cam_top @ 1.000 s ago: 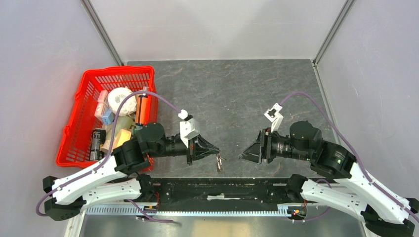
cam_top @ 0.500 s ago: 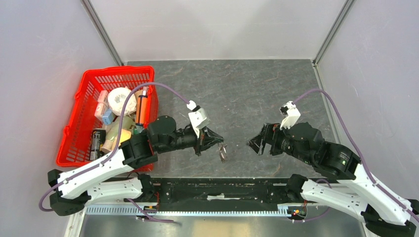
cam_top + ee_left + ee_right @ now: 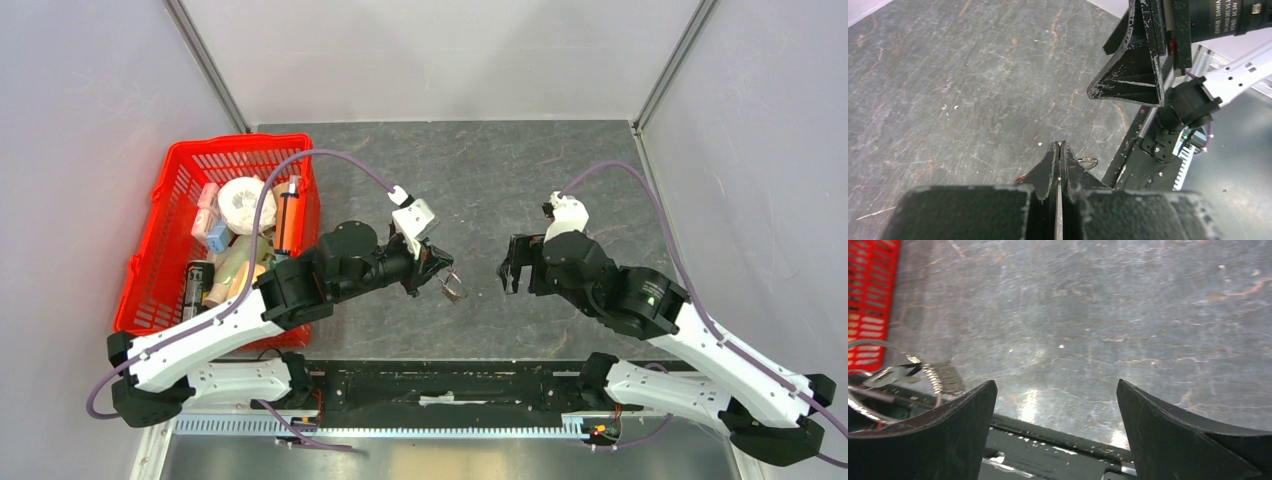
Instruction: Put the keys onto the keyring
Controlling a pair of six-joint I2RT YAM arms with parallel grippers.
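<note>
My left gripper [image 3: 438,271] is shut and holds the keyring [image 3: 452,290] with keys hanging from it, above the grey table near the middle. In the left wrist view the fingertips [image 3: 1060,146] are pressed together and a bit of the wire ring [image 3: 1088,161] shows just to their right. My right gripper [image 3: 512,268] is open and empty, facing the left gripper a short gap away. The right wrist view shows its jaws [image 3: 1056,382] wide apart, with the keyring [image 3: 923,362] and a silvery key [image 3: 890,372] at the far left. A key with a black head does not show.
A red basket [image 3: 150,245] with several household items stands at the left of the table. The black rail [image 3: 450,375] with the arm bases runs along the near edge. The right gripper's finger [image 3: 1133,75] fills the upper right of the left wrist view.
My left gripper has moved away from the near edge and a little right, carrying the keyring. My right gripper has come down and turned so that it faces the left gripper.
</note>
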